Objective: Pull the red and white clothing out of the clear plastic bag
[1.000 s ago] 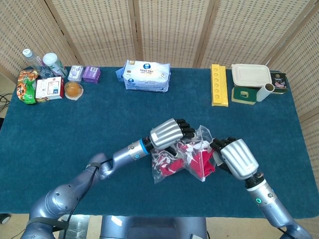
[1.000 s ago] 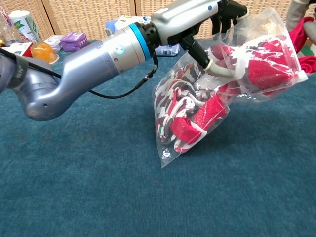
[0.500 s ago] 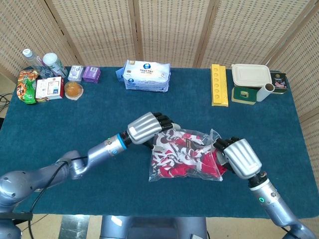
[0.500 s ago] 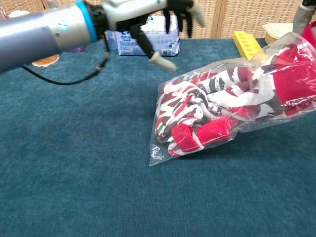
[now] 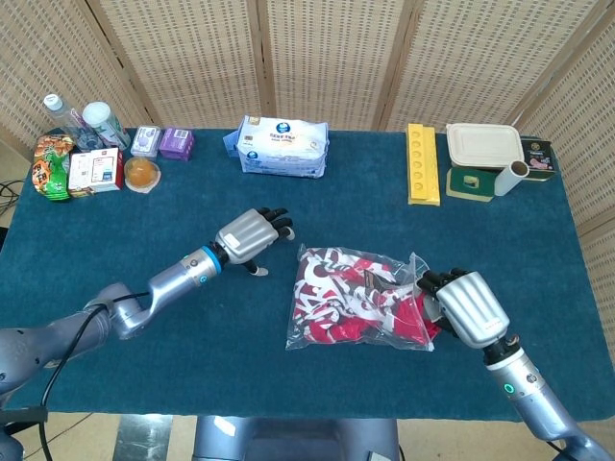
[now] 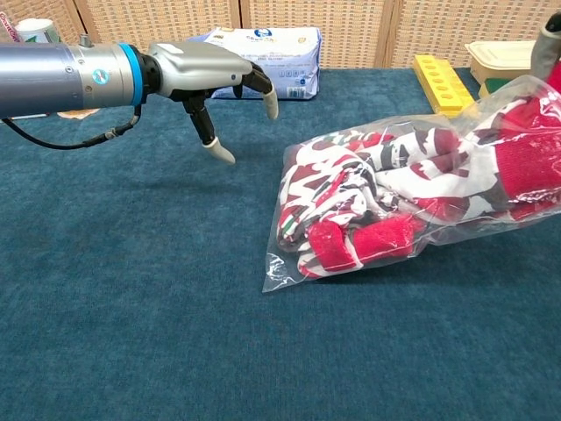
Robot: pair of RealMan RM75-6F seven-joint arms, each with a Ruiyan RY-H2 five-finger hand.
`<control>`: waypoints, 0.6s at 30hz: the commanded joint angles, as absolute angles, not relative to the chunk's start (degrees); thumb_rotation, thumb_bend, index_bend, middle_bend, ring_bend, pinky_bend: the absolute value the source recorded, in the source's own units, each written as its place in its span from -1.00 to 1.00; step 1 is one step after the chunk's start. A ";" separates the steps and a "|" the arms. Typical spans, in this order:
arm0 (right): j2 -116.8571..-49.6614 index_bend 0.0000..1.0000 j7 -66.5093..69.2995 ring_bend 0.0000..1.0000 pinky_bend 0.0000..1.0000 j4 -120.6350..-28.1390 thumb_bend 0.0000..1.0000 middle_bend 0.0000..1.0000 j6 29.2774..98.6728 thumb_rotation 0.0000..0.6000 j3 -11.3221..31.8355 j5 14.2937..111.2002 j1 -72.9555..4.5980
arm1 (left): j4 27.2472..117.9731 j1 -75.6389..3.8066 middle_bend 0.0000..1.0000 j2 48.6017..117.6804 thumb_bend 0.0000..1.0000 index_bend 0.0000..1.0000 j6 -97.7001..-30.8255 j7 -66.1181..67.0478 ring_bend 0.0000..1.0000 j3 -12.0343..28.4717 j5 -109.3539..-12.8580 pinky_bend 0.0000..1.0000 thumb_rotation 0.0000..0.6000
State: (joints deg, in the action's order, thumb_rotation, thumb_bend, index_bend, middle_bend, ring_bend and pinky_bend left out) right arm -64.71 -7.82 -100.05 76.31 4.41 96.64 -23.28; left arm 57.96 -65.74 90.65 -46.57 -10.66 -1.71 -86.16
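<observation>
The clear plastic bag [image 5: 357, 300] [image 6: 399, 206] slopes down from my right hand over the blue table, with the red and white clothing [image 5: 336, 293] [image 6: 351, 189] bunched inside it. My left hand [image 5: 252, 235] [image 6: 206, 74] hovers open to the left of the bag, apart from it, fingers spread and pointing toward the bag. My right hand [image 5: 471, 305] is at the bag's right end, its fingers curled around the red cloth at the bag's mouth. The chest view shows only a sliver of that hand [image 6: 550, 35] at the top right corner.
A tissue pack [image 5: 282, 146] [image 6: 263, 48] stands at the back centre. A yellow tray [image 5: 422, 163] [image 6: 443, 79] and a white lidded container [image 5: 484, 146] sit at the back right. Bottles and snack packs [image 5: 82, 158] crowd the back left corner.
My left hand has let go of the bag and drawn back to the left. The bag's left end has dropped from its lifted pose, while its right end is still held up. The right hand keeps its hold.
</observation>
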 commanded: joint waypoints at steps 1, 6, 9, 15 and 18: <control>-64.64 0.44 -7.79 0.38 0.31 -100.01 0.33 0.05 76.28 1.00 4.40 96.59 -23.26 | 53.35 -66.48 -0.61 94.69 -0.80 -0.42 -43.57 -9.50 -0.81 0.01 -84.29 -0.53 1.00; -64.50 0.44 -7.49 0.38 0.31 -99.89 0.33 0.05 76.06 1.00 4.27 96.58 -23.27 | 48.85 -67.81 -0.61 98.65 -0.71 -0.42 -41.33 -10.62 -0.81 1.81 -83.74 -0.53 1.00; -64.49 0.44 -7.25 0.38 0.31 -99.74 0.33 0.05 75.89 1.00 4.29 96.48 -23.35 | 46.29 -68.91 -0.61 101.05 -0.67 -0.42 -39.59 -12.10 -0.81 2.58 -83.70 -0.53 1.00; -64.43 0.44 -6.79 0.39 0.31 -99.38 0.33 0.05 75.72 1.00 4.32 96.31 -23.43 | 42.15 -70.57 -0.61 104.53 -0.63 -0.40 -37.28 -14.72 -0.81 3.09 -84.44 -0.53 1.00; -64.36 0.44 -6.50 0.39 0.31 -99.21 0.33 0.06 75.58 1.00 4.32 96.14 -23.45 | 40.37 -71.12 -0.61 105.82 -0.57 -0.39 -36.93 -15.63 -0.81 3.16 -84.97 -0.53 1.00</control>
